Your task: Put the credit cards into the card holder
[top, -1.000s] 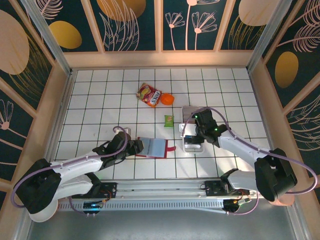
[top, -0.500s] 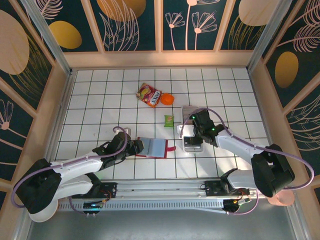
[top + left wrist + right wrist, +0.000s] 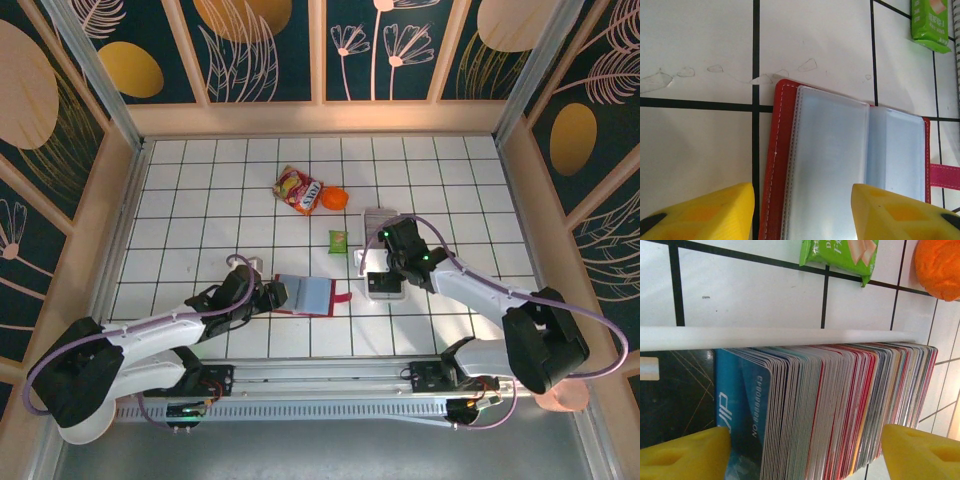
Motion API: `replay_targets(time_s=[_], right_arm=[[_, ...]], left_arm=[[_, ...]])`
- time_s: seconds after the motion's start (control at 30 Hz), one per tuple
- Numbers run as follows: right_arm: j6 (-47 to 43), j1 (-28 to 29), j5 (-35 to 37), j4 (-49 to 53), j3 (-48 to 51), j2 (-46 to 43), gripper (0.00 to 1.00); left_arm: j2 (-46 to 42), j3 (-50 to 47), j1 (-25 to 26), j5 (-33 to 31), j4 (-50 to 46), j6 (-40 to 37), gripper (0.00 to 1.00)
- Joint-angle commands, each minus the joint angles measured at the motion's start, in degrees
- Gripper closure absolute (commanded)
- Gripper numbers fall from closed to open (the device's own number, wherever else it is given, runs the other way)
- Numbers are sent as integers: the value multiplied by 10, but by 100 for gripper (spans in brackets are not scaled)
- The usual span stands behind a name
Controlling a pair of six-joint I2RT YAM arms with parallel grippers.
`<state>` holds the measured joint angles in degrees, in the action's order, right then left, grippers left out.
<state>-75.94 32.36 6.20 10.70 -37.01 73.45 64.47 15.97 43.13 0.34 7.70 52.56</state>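
- Left tool [image 3: 802, 195] is pictured low over the white tiled worktop [image 3: 200, 200], its two yellow fingers held apart and clamped on nothing; the near left edge of the card holder [image 3: 840, 160] is seen in the gap between them
- Lying unfolded and flat on the worktop in front of the left arm, the card holder is shown with its red cover down and its bluish clear pockets turned up; its snap tab [image 3: 946, 176] is stretched out on the side toward the right arm
- Right tool [image 3: 805, 440] is seen spread wide over the credit cards [image 3: 840, 400], with one yellow finger at each end of the packed row; whether the pads are pressed against the cards cannot be told
- The credit cards are stood on edge, tightly packed, in a long white tray [image 3: 765, 335]; a blue card is seen at one end of the row beside a black one, with grey, white and red edges making up the rest
- The tray is placed on the worktop just to the right of the card holder, apart from it
- To the left of the tray a small green packet [image 3: 840, 252] is laid flat on the tiles, with a round orange object [image 3: 940, 265] farther back and a red-and-yellow snack packet [image 3: 298, 189] just beside that
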Motion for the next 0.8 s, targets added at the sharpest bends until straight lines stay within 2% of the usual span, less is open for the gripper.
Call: replay_targets(time_s=[0.0, 0.1, 0.23, 0.43, 0.57, 0.77], right_arm=[[-24, -1, 6, 12, -9, -21, 26], [-28, 0, 1, 13, 2, -30, 40], [-31, 0, -8, 26, 8, -40, 49], [-38, 0, -8, 20, 25, -48, 57], [-37, 0, -7, 20, 29, -52, 71], [-38, -1, -5, 22, 28, -58, 79]], left_arm=[[7, -8, -3, 15, 25, 11, 48], [9, -8, -3, 14, 24, 11, 50], [10, -8, -3, 13, 22, 11, 51], [11, -8, -4, 11, 23, 13, 54], [11, -8, -4, 10, 21, 12, 56], [6, -9, -3, 7, 18, 14, 56]])
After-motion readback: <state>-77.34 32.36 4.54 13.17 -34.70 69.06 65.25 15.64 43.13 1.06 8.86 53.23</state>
